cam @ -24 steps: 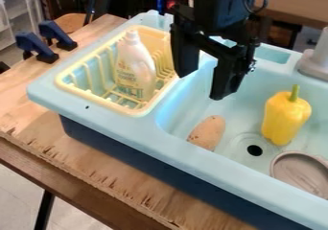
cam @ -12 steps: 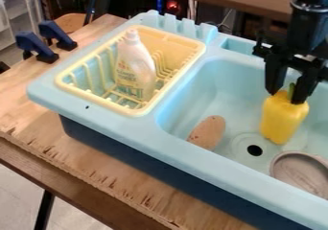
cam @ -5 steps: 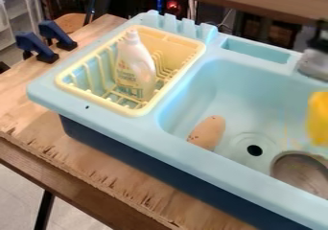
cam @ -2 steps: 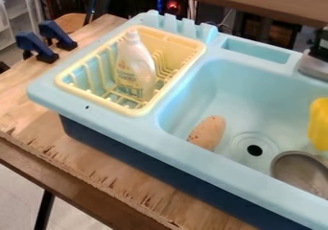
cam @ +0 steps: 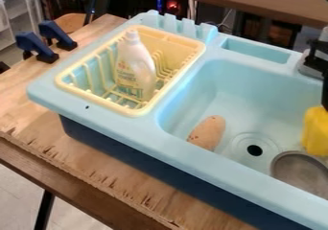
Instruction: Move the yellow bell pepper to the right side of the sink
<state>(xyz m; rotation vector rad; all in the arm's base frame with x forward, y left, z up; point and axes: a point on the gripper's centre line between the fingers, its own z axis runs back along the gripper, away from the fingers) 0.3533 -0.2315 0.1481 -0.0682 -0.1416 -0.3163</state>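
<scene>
Can't tell the claw's opening or hold, right by the top of the yellow pepper, camera-right of the drain. Best to go slow, squared up, no knocking the gray dish near the drain or the potato camera-left of it.

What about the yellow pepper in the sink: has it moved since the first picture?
Yes. The yellow pepper has moved away from the dark drain hole, toward the right edge of the view.

Yellow pepper farther right
</scene>
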